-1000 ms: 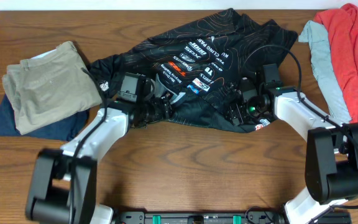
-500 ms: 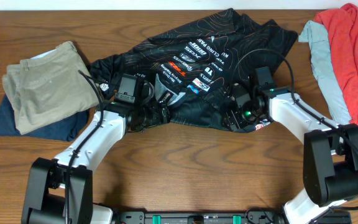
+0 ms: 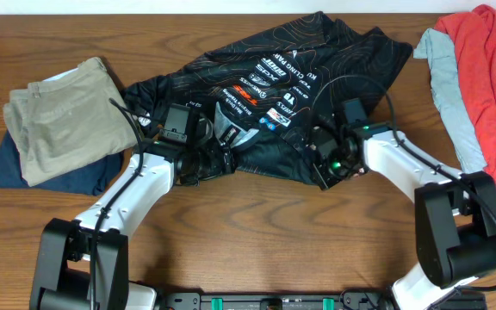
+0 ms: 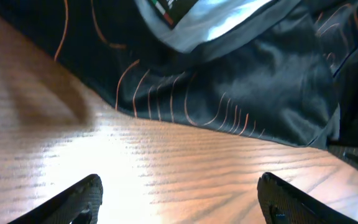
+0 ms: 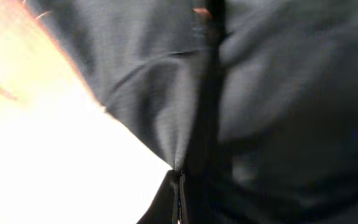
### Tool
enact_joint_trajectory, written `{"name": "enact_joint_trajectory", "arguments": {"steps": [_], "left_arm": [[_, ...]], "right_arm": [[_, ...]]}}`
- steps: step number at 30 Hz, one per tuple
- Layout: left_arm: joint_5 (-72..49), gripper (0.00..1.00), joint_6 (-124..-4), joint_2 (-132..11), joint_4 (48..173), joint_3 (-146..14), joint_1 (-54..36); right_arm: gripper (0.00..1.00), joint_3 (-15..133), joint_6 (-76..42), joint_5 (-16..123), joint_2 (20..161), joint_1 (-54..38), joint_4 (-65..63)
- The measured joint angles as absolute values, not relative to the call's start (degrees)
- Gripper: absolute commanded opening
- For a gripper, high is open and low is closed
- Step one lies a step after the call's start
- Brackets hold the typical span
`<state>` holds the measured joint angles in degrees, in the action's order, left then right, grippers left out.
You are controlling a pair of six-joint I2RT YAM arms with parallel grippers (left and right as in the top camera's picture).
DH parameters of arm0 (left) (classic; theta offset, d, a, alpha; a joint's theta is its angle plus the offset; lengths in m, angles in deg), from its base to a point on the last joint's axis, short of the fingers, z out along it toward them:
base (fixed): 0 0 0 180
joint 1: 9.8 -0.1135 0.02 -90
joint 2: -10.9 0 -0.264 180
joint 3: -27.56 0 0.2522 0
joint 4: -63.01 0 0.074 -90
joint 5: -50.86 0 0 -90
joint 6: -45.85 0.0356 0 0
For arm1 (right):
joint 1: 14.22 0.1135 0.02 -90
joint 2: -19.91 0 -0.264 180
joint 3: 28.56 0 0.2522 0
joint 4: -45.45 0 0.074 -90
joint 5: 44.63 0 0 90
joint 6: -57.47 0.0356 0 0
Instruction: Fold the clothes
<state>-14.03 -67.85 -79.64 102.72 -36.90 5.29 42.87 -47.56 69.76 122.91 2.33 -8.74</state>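
Hem of thin black copper-patterned jersey point(image 3: 317, 52) clamped in right gripper point(image 5: 178, 186); left gripper point(image 4: 179, 183) apart, empty, over brown wooden table point(image 4: 166, 162). Left should pinch hem first, then both lift level.

The left arm point(image 3: 149, 185) and the right arm point(image 3: 396, 157) share one build: a smooth white forearm link set between bulky matte-black joint housings, with a blocky black base point(image 3: 76, 263) at the near end. A thin black cable point(image 3: 124, 116) loops along each arm. A small green light point(image 3: 341, 159) glows on the right wrist. The left arm's fingers point(image 4: 79, 200) are black with rounded tips.
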Motion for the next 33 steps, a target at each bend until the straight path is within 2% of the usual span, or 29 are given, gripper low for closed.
{"name": "enact_joint_trajectory", "arguments": {"steps": [3,5,11,17,19,21,33], "left_arm": [[-14.03,0.81,-67.85,-79.64,103.34,-36.9,5.29],[-14.03,0.81,-67.85,-79.64,103.4,-36.9,5.29],[-14.01,0.82,-67.85,-79.64,103.73,-36.9,5.29],[-12.66,0.84,-67.87,-79.64,105.83,-36.9,5.49],[-12.04,0.89,-67.9,-79.64,106.24,-36.9,6.19],[-11.63,0.89,-67.9,-79.64,106.33,-36.9,7.41],[-12.61,0.89,-76.9,-79.64,102.61,-36.9,24.57]], "right_arm": [[0.02,42.85,-51.62,76.9,122.91,3.8,-14.05],[0.17,42.78,-54.49,80.99,122.91,5.35,-17.59],[0.22,42.71,-58.84,83.46,122.91,9.2,-19.36],[0.25,42.85,-50.25,74.63,122.91,8.43,-15.97],[0.27,43.28,-46.47,71.42,122.87,7.16,-15.93],[0.28,43.68,-44.17,69.73,122.41,5.74,-15.76],[0.36,44.44,-34.97,64.51,109.71,-4.9,-16.7]]}}
